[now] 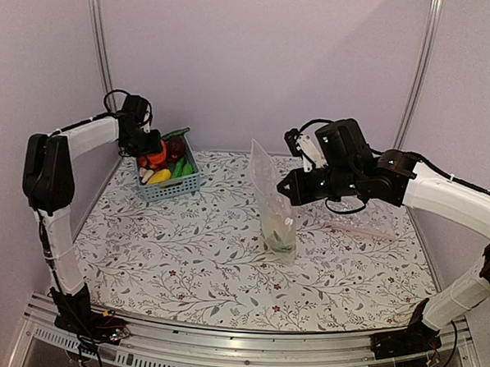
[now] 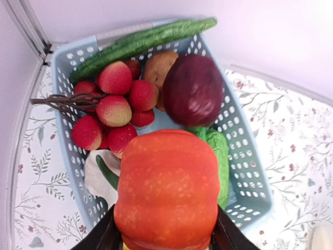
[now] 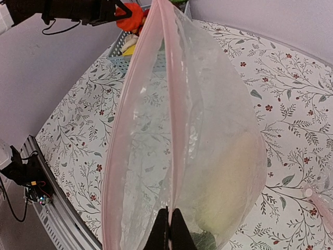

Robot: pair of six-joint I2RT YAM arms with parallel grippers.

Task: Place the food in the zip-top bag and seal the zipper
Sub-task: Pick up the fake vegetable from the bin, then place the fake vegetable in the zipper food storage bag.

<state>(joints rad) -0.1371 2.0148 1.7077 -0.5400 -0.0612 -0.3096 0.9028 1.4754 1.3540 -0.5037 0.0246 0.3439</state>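
My left gripper (image 2: 164, 235) is shut on the orange piece (image 2: 166, 192), its black fingers (image 2: 99, 237) pressed to both sides, over the blue basket (image 2: 244, 172). The dark maroon round piece (image 2: 193, 89) lies in the basket. From above, the left gripper (image 1: 151, 148) and the orange piece (image 1: 155, 157) are at the basket (image 1: 177, 188). My right gripper (image 3: 170, 229) is shut on the pinkish zipper (image 3: 169, 104) of the zip-top bag (image 3: 208, 114), which stands upright mid-table (image 1: 273, 203) with its mouth apart. A cream-white vegetable (image 3: 234, 182) lies inside it.
The basket also holds small red fruits (image 2: 117, 101), a slim green cucumber (image 2: 140, 41), a brown piece (image 2: 158, 67), a green leafy piece (image 2: 218, 151) and a white piece (image 2: 99, 177). Another clear bag (image 1: 362, 229) lies flat at the right. Walls stand close behind the basket.
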